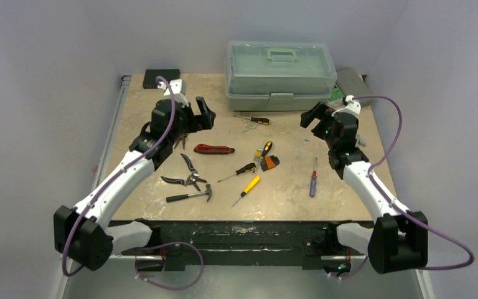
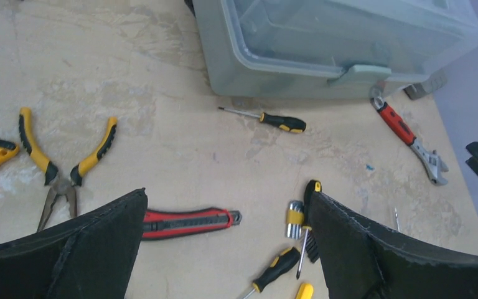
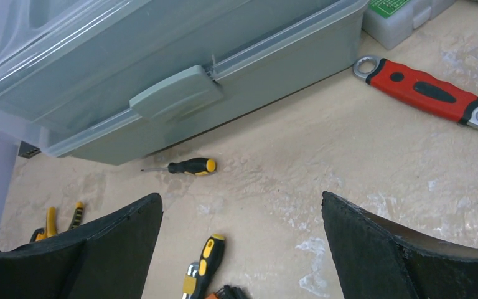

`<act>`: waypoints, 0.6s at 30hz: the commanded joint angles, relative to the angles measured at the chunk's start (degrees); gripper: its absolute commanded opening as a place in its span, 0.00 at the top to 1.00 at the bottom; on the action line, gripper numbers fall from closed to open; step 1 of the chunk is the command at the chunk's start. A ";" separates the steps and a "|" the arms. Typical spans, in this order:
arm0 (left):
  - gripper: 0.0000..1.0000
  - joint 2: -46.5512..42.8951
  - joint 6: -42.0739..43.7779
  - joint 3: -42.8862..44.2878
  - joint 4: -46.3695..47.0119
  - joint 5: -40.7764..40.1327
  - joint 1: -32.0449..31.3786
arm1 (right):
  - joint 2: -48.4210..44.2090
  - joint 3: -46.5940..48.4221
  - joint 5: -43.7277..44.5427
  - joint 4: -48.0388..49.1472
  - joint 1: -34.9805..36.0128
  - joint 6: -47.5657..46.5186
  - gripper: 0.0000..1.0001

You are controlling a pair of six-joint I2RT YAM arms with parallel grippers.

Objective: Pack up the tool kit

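- Two grippers hover over a tan table strewn with hand tools. Judging by the shut lid, nothing is packed yet.
- Far left, a metal rail runs along the table edge close to the wall, so that elbow has little room to swing outward.
- The left gripper has its jaws spread wide and empty, above the red knife, with the yellow pliers just to its left.
- In the centre lie more pliers, a hammer and several screwdrivers, close together. Each can likely be lifted alone, gripped across the handle.
- The green toolbox sits at the far edge, centred, with its latch facing the arms. The latch probably needs lifting first, while the other arm steadies the box.
- The right gripper, also wide and empty, points toward that latch.
- Far right, a red wrench and a grey case crowd the corner of the box.
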 commanded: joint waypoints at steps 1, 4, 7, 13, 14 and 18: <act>0.01 8.24 -1.00 8.20 5.84 9.81 3.54 | 6.82 6.95 -1.73 2.00 -1.43 0.37 0.01; 0.01 14.99 -0.60 13.87 8.57 12.72 3.89 | 10.44 9.95 -3.67 3.89 -3.87 2.39 0.01; 0.02 21.61 -0.08 20.06 11.32 14.46 4.02 | 13.96 13.76 -7.87 6.46 -7.18 5.36 0.01; 0.02 32.16 0.39 29.73 15.89 17.20 4.33 | 20.14 21.94 -9.54 6.83 -11.88 6.12 0.01; 0.02 33.68 0.36 31.45 16.08 17.57 4.41 | 21.12 23.39 -9.03 6.78 -12.29 5.67 0.01; 0.02 40.39 0.69 39.37 15.97 18.47 4.51 | 25.93 29.15 -9.28 6.08 -14.90 4.57 0.01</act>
